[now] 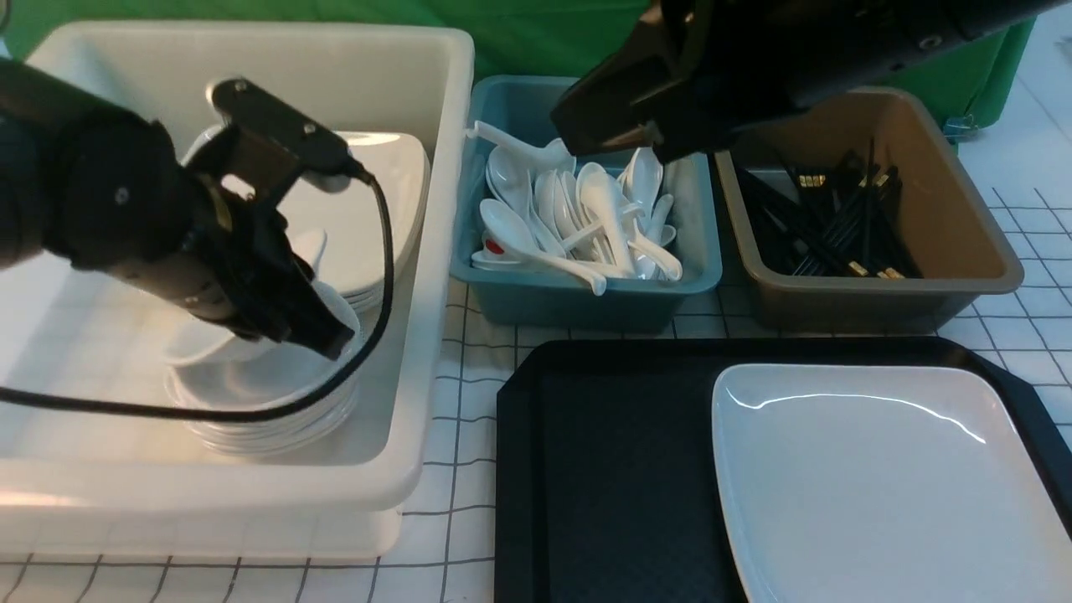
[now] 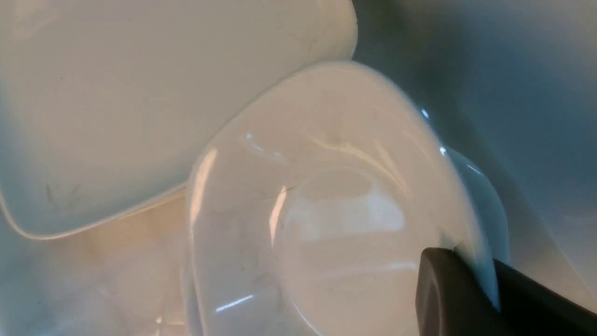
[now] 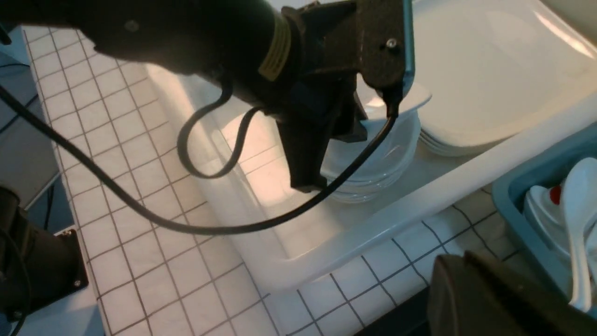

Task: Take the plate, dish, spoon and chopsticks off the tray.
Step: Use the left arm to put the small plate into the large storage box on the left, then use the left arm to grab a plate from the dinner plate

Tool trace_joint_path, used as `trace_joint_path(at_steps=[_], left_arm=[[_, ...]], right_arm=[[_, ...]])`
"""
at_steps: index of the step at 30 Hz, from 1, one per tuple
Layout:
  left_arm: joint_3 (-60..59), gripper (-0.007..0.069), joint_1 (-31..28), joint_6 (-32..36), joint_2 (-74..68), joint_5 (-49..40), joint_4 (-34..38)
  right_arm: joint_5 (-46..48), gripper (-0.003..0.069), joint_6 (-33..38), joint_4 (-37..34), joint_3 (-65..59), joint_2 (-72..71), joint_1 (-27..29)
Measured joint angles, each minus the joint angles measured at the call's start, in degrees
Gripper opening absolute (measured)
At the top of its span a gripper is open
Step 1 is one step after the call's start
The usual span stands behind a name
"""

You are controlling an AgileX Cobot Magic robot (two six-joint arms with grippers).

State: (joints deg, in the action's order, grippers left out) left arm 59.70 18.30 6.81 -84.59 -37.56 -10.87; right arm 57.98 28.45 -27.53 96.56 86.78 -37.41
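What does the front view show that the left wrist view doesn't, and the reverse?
Front view only: the tray with the plate on it, the blue tub of spoons, the brown tub of chopsticks, and the right gripper, shut. Left wrist view only: close up, the left gripper pinching the dish by its rim. Both: the white tub, the stacked plates in it, and that dish.

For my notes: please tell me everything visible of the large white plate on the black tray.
The plate is large, white and glossy, like glazed ceramic, squarish with rounded corners and a shallow raised rim. It lies flat and empty on the right of the black tray; the picture cuts off its near edge. Nothing else touches it.
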Motion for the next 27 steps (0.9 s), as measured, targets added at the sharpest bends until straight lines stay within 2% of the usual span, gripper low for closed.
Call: trace_joint_path(at_steps=[2,5,9,12,15,17,19,21,22,24,27], left_arm=[[-1.00,0.0062,0.00,-0.40,-0.35,0.69,0.22],[-1.82,0.0162,0.00,-1.32,-0.70,1.15,0.22],[-1.82,0.0363,0.00,-3.02,-0.21,1.31,2.91],[-0.93,0.0468,0.00,-3.86,1.74,-0.30,6.86],[1.53,0.0513,0.00,-4.09,5.09,-1.98,11.80],[3.94,0.0486,0.00,-4.04,7.29,-2.27,15.98],[6.97,0.0400,0.07,-2.62,8.38,-3.20,22.81],[11.50,0.0223,1.69,0.97,8.29,-5.21,28.46],[12.19,0.0186,2.20,1.52,8.06,-5.63,29.04],[15.78,0.0043,6.71,3.00,6.15,-6.99,31.10],[19.14,0.0001,12.85,3.33,1.22,-7.52,32.25]], right_arm=[[-0.06,0.0009,0.00,0.00,0.06,0.14,0.00],[-0.06,0.0009,0.00,0.00,0.11,0.14,0.00],[-0.06,0.0009,0.00,0.62,0.35,0.14,0.00],[0.63,0.0009,-0.26,2.65,0.36,0.08,0.28],[3.71,0.0009,-1.37,6.45,0.36,-0.47,2.02],[7.83,0.0009,-3.33,9.56,0.36,-1.57,4.61],[10.13,0.0009,-6.54,12.56,0.04,-3.28,7.67],[10.92,0.0009,-8.43,15.34,-1.89,-6.32,11.85],[11.00,0.0009,-8.71,15.63,-2.33,-6.93,13.01],[11.34,0.0009,-9.24,16.63,-5.83,-10.73,17.63],[11.49,0.0009,-9.53,17.00,-11.57,-14.44,22.17]])
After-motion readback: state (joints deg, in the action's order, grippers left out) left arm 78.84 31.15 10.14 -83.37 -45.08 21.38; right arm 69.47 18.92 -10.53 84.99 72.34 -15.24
